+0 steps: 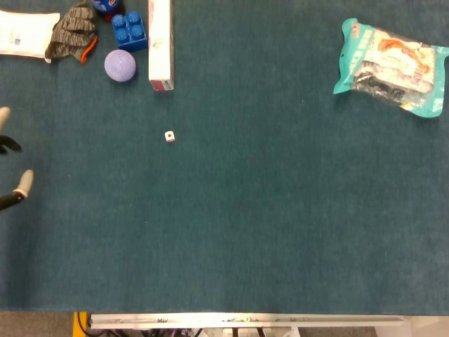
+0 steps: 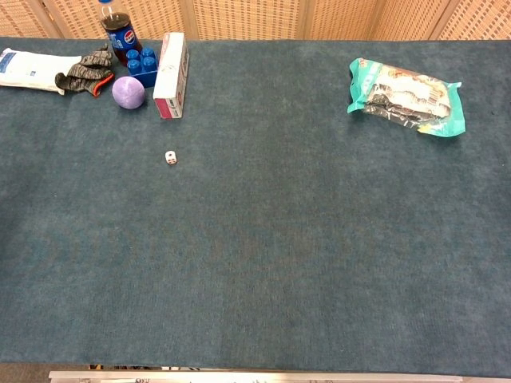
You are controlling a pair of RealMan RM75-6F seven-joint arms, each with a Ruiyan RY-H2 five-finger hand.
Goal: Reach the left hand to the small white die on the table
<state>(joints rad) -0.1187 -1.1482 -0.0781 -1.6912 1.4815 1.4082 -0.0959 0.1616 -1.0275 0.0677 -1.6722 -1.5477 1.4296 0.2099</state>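
The small white die (image 1: 170, 136) lies on the teal table cloth, left of centre and below the white box; the chest view shows the die (image 2: 171, 158) too. Only fingertips of my left hand (image 1: 12, 165) show at the head view's left edge, spread apart with nothing between them, well to the left of the die. The chest view does not show this hand. My right hand is out of both views.
At the back left stand a white box (image 1: 161, 43), a purple ball (image 1: 120, 66), a blue block (image 1: 130, 31), a grey glove (image 1: 73, 31), a cola bottle (image 2: 120, 33) and a white pack (image 1: 24, 32). A teal snack bag (image 1: 390, 64) lies back right. The table's front edge (image 1: 245, 320) runs along the bottom.
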